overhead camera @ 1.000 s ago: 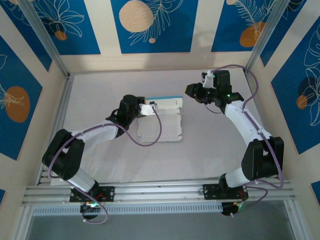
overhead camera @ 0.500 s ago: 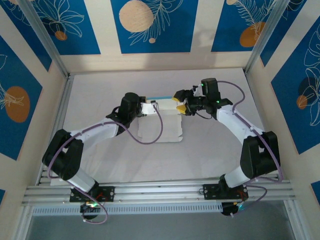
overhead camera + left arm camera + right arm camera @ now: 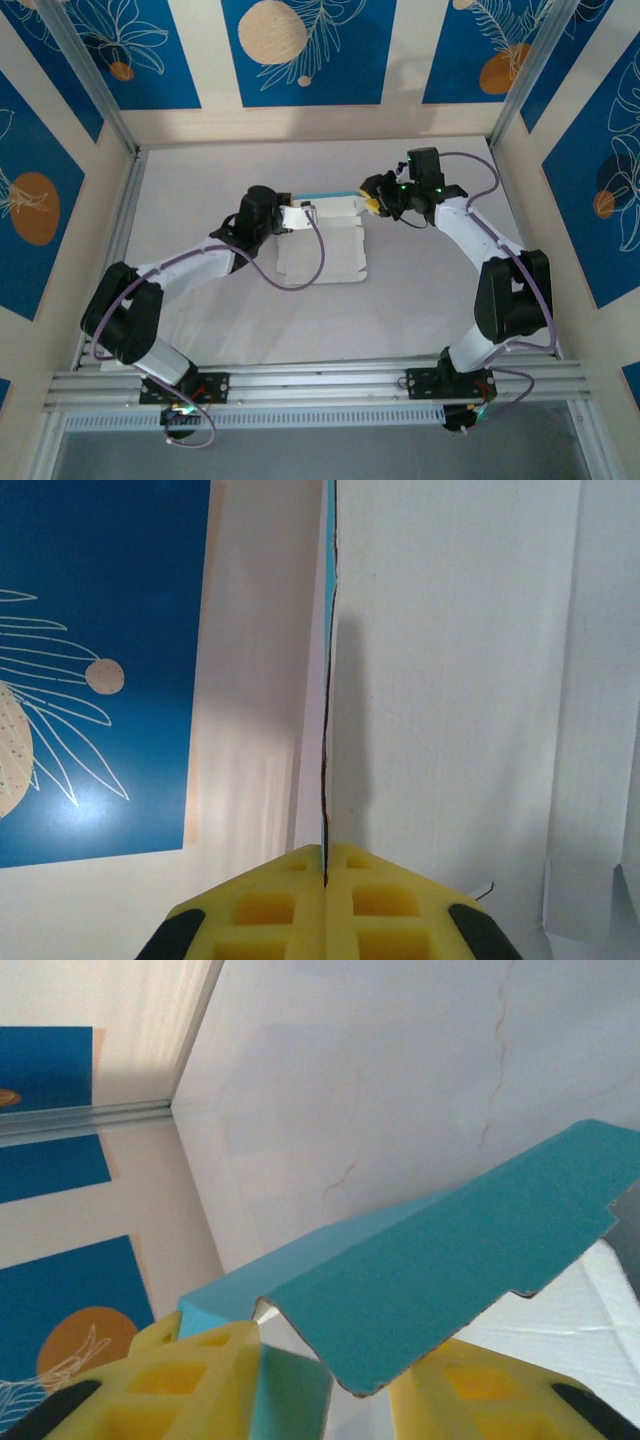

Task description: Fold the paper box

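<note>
Paper box (image 3: 335, 255), one blue flap raised.
My left gripper (image 3: 327, 865) clamps its edge; flap sits between right gripper (image 3: 328, 1365) jaws, grip unclear.

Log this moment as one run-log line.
paper box: mostly flat, far flap raised | left gripper: shut on raised flap | right gripper: straddles blue flap end, grip unclear

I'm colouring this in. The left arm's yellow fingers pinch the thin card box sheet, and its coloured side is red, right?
Not red: the thin card box sheet is light blue there, as the right wrist view shows. The left arm's yellow fingers do pinch it.
</note>
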